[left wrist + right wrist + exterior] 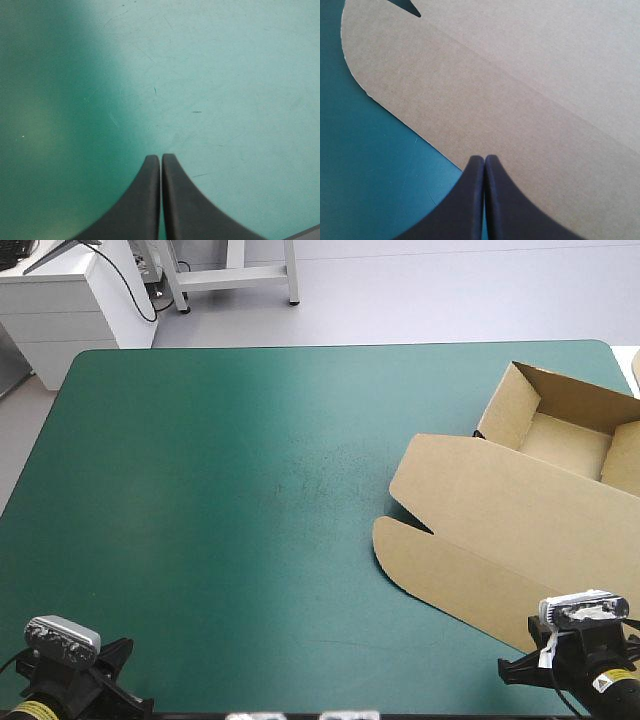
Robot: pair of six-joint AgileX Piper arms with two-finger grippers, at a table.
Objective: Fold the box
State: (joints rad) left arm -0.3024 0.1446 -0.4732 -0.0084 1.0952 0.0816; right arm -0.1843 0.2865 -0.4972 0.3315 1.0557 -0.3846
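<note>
The left gripper (161, 157) has its two black fingers (140, 200) pressed tight together, with nothing between them. Under them and ahead of them there is only the teal-green cover (210, 75), with a few small scratches on it.

The right gripper (484, 157) is squeezed tight too. Its fingers (512, 205) meet in one point and hold nothing. Their tips sit over the near edge of the box (520, 100), right where the brown board meets the cover. I cannot tell if the tips touch the board. Ahead of them lies a flat flap (395, 65) with a round corner. A fold line runs across the board, and a small dark notch (410, 6) shows farther off.

From above, the box (500, 500) lies on the right side of the table (220, 490). Its far part is an open tray (565, 440) with walls standing up, near the far right corner. The lid (490, 485) lies flat, reaching from the tray toward the near side. The round flap (450, 575) is the nearest part. The left gripper is at the near left corner, well apart from the box.
</note>
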